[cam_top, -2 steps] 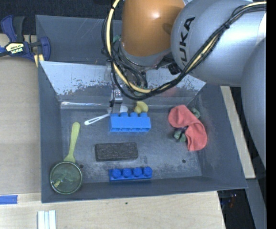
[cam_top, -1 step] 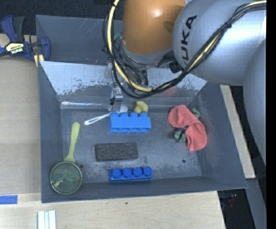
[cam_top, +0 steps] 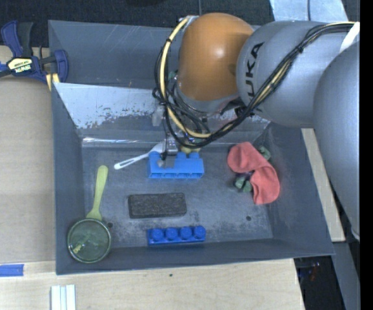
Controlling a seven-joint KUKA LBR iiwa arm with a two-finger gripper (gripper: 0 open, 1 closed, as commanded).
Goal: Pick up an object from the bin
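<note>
In the camera view, the arm [cam_top: 302, 70] is reaching in from the right, its orange wrist cover [cam_top: 212, 57] hanging over the back of the bin [cam_top: 64, 173]. The gripper [cam_top: 169, 152] is sitting low at the left end of a blue studded block [cam_top: 183, 166] near the back wall; whether it is standing wide or narrow I cannot tell. A white stick [cam_top: 132, 162] is lying just left of the block, a red cloth [cam_top: 257, 172] to its right, a dark grey pad [cam_top: 157, 205] in front.

Blue brick [cam_top: 177, 166], red cloth [cam_top: 259, 173], green strainer [cam_top: 90, 239], grey bin [cam_top: 68, 173]
</note>
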